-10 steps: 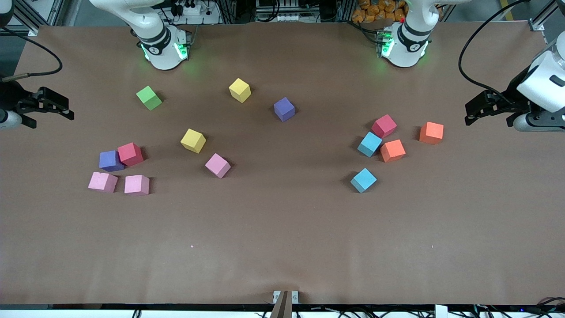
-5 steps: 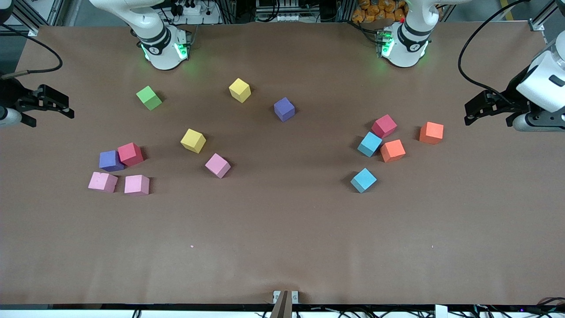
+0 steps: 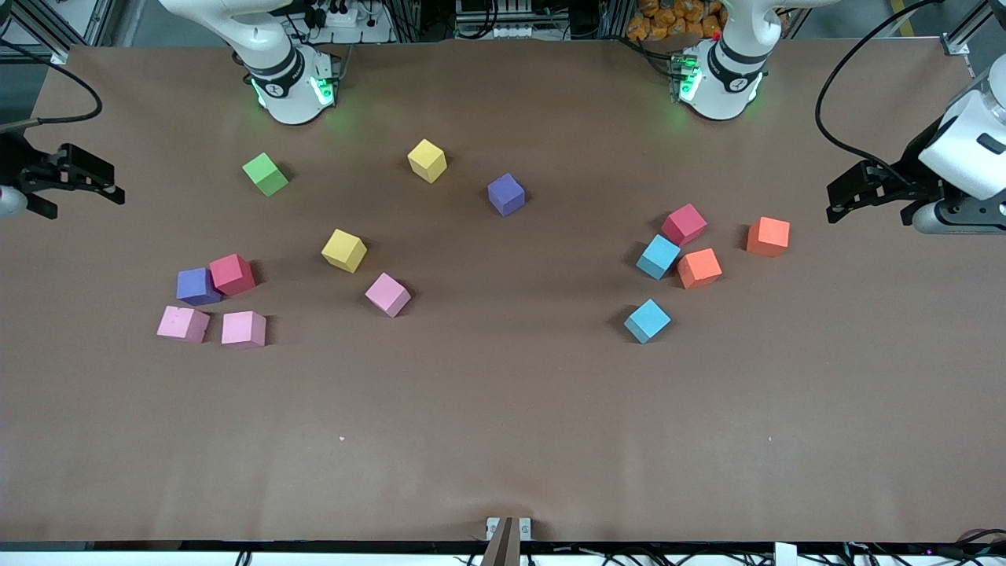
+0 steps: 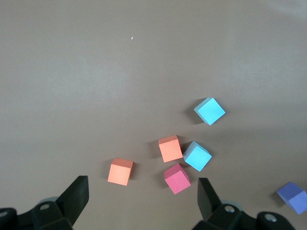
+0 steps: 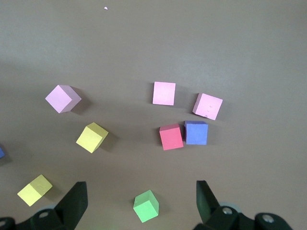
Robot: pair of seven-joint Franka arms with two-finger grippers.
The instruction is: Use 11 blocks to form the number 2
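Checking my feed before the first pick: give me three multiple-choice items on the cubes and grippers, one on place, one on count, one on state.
1. Which cube sits right against the small red matte cube toward the right arm's end?
A) a yellow one
B) a green one
C) the purple matte cube

2. How many small pink matte cubes lie on the brown table?
A) three
B) two
C) five

3. How do the left gripper and right gripper stand?
A) left shut on an orange cube
B) both open and empty
C) right shut on a pink cube

Key:
1 C, its side meets the red cube's.
2 A, two lie side by side and one lies apart.
3 B, fingers are spread over each table end with nothing between them.
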